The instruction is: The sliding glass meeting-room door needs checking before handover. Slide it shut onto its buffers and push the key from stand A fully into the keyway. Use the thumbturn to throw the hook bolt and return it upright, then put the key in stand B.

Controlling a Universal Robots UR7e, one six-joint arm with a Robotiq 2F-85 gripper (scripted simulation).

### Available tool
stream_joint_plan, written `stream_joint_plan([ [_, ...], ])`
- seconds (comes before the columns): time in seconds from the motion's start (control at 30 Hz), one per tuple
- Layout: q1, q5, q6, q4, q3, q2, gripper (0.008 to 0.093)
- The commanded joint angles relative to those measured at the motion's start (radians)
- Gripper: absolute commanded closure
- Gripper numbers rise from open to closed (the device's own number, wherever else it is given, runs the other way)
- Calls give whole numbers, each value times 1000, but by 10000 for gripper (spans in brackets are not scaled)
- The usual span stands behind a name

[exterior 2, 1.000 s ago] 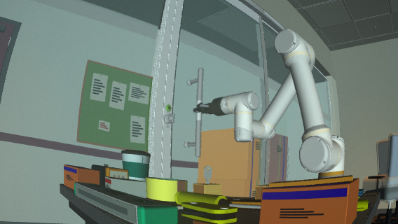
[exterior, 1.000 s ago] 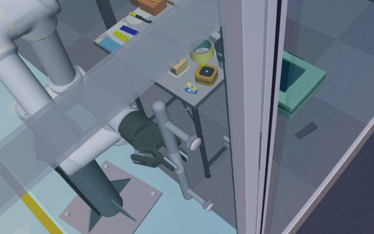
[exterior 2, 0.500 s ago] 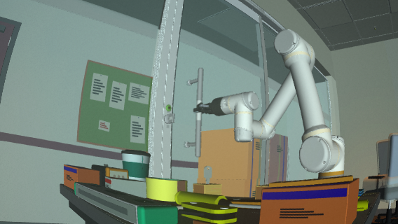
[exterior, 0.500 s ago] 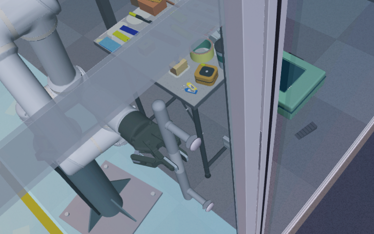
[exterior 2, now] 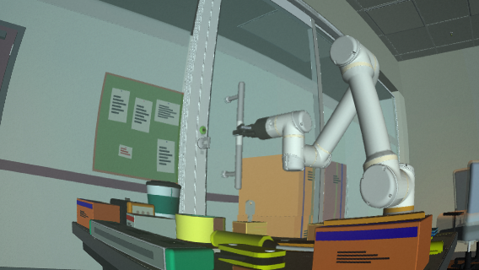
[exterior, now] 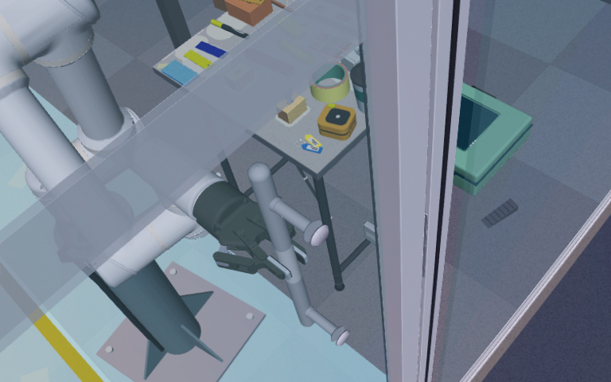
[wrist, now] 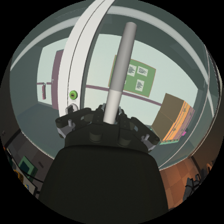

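Note:
The grey pull handle of the sliding glass door stands upright, and my gripper is clamped around its middle. The door's white stile lies just left of the handle. On the stile sit a green keyway and a thumbturn below it. A key stands upright in a tan stand on the table in front of the door.
The glass panel is right behind the handle. A table in front of the glass holds a tape roll, a cup, a measuring tape and key tags. A cardboard box stands behind the door.

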Motion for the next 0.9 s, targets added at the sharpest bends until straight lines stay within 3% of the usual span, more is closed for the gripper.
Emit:
stream_joint_plan([
  [0.0,0,1,0,0,0,-1,934],
  [0.3,-1,2,0,0,0,-1,934],
  [0.87,-1,2,0,0,0,-1,599],
])
